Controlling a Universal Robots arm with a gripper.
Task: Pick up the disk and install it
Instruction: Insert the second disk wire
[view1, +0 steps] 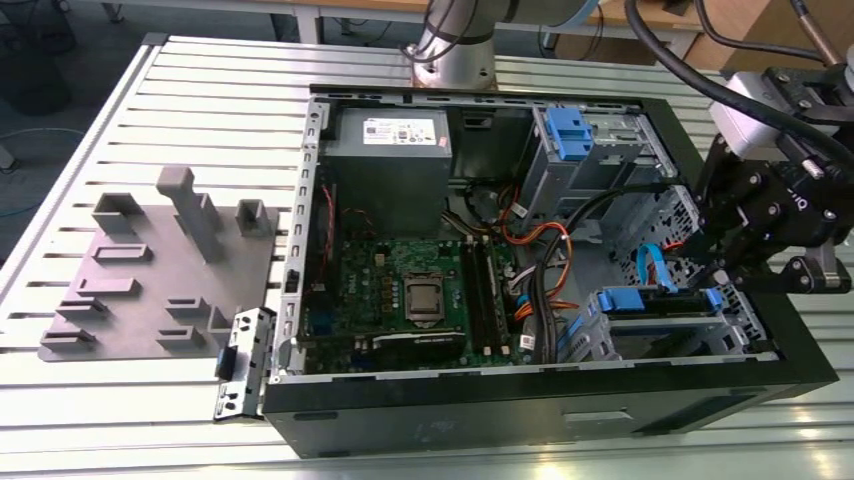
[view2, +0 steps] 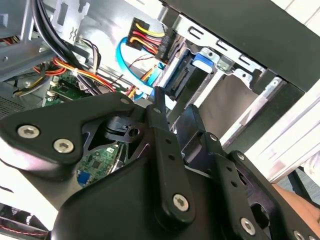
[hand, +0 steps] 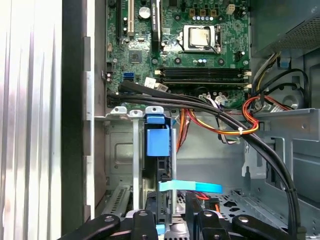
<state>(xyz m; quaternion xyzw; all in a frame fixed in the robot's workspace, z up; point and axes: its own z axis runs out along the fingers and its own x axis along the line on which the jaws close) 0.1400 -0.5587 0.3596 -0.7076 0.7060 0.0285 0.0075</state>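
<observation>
While our gripper hangs over the drive cage, the disk sits edge-on just beyond fingers whose state we cannot tell

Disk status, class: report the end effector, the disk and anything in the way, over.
End effector low over metal drive cage, exterior view's right. Silver-metal rectangular disk with blue plastic rails in cage beneath it. Flat blue cable crosses close by.

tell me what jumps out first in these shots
An open computer case lies on its side on a slatted metal table, its green motherboard exposed. The black gripper hangs over the drive cage at the exterior view's right. A grey moulded fixture sits on the table at that view's left.
</observation>
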